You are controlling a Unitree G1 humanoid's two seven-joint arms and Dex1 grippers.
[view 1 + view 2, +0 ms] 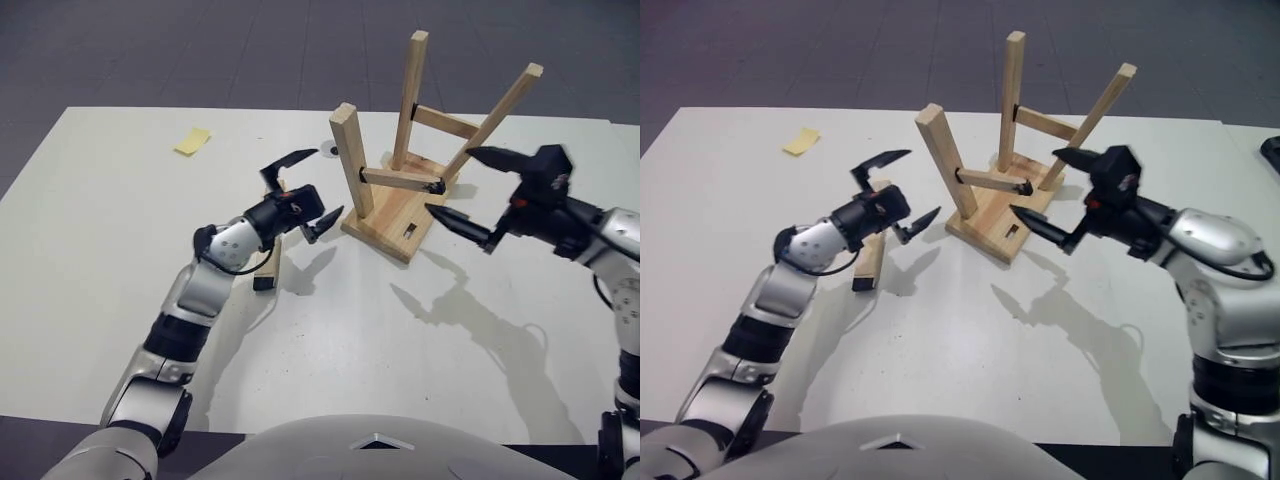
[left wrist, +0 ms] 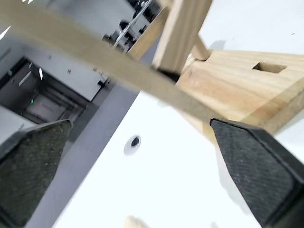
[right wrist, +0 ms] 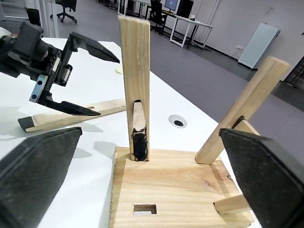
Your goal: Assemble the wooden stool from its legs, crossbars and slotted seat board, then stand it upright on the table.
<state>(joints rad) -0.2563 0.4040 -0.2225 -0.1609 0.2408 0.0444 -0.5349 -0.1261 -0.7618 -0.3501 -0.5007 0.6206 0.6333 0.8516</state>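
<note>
Head view: we see seat board [image 1: 395, 218] upside down on tabletop [image 1: 120, 210], three legs pointing up. Fourth leg [image 1: 266, 270] lies flat by left gripper [image 1: 328, 181], long axis running near to far. Left gripper and right gripper [image 1: 448, 180]: fingers spread, empty.
Left wrist view: empty slot [image 2: 270, 67] faces up.
Right wrist view: we judge last leg pending; next, grip it, upend, seat in slot.
</note>
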